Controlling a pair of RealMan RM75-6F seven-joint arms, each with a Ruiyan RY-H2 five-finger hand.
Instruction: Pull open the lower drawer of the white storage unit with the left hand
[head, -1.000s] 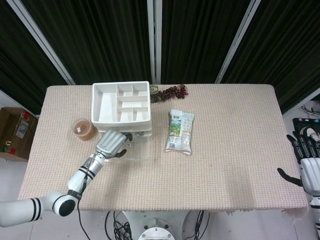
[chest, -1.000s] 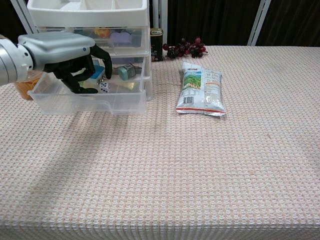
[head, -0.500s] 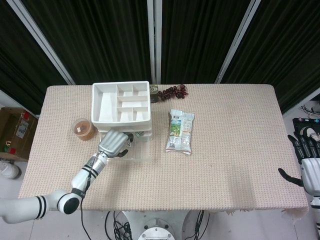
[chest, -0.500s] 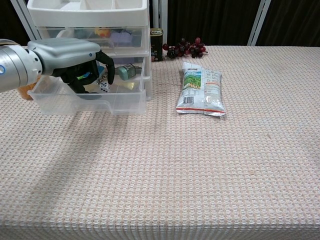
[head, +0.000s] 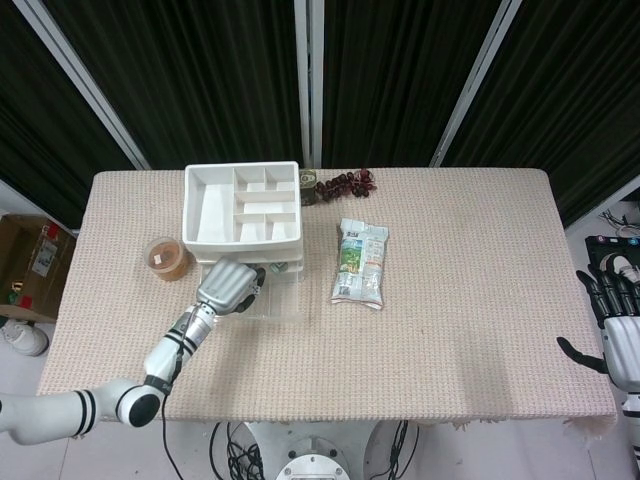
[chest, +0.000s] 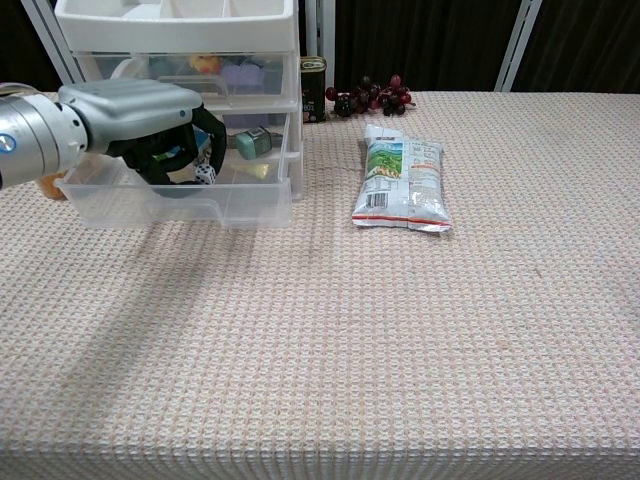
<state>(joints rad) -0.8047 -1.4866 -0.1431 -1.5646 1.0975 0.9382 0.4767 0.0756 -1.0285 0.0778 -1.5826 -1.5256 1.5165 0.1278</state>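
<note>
- Since a second earlier, left hand (chest: 140, 110) had shifted slightly toward the white storage unit (head: 243, 208); lower drawer (chest: 180, 195) stayed pulled out by about the same amount.
- Left hand lay palm-down over the open drawer, dark fingers (chest: 205, 135) curled down inside it; whether they hooked the front wall or only hung behind it could not be told.
- Lower drawer, clear plastic, stuck out from the unit toward the robot; small items inside, a die (chest: 207, 174) among them.
- Unit sat at the bench's (head: 470, 300) far left, divided tray on top.
- Small round tub (head: 166, 258) stood just left of the unit.
- Can (chest: 313, 76) and dark grapes (chest: 368, 96) sat behind, to the right.
- Snack bag (chest: 404, 190) lay flat, right of the drawer, apart from it.
- Right hand (head: 618, 330) hung off the bench's right edge, fingers spread, holding nothing.
</note>
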